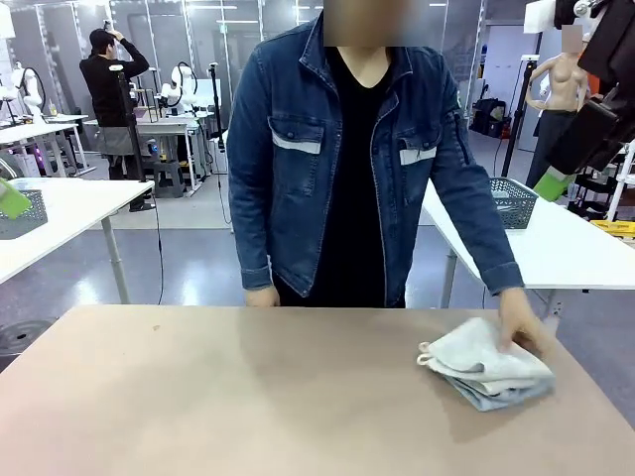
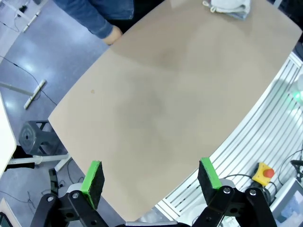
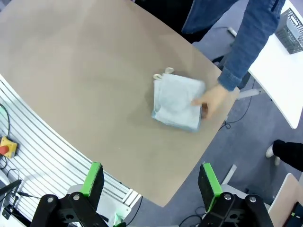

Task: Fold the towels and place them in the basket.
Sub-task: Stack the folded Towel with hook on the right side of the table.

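Two folded towels (image 1: 486, 367) lie stacked at the table's right, a cream-white one on a light blue-grey one, with a cord loop at the left corner. A person's hand (image 1: 521, 327) rests on their far right edge. The right wrist view shows the towels (image 3: 177, 101) and the hand (image 3: 213, 99) far below my open right gripper (image 3: 151, 183). My left gripper (image 2: 150, 178) is open and holds nothing, high over the near table edge, with the towels (image 2: 229, 7) at the top of its view. A dark grey mesh basket (image 1: 514, 201) stands on the white table behind the person.
The person in a denim jacket stands at the far edge of the brown table (image 1: 248, 397), their other hand (image 1: 262, 296) at its rim. Another grey basket (image 1: 22, 213) sits on a white table at the left.
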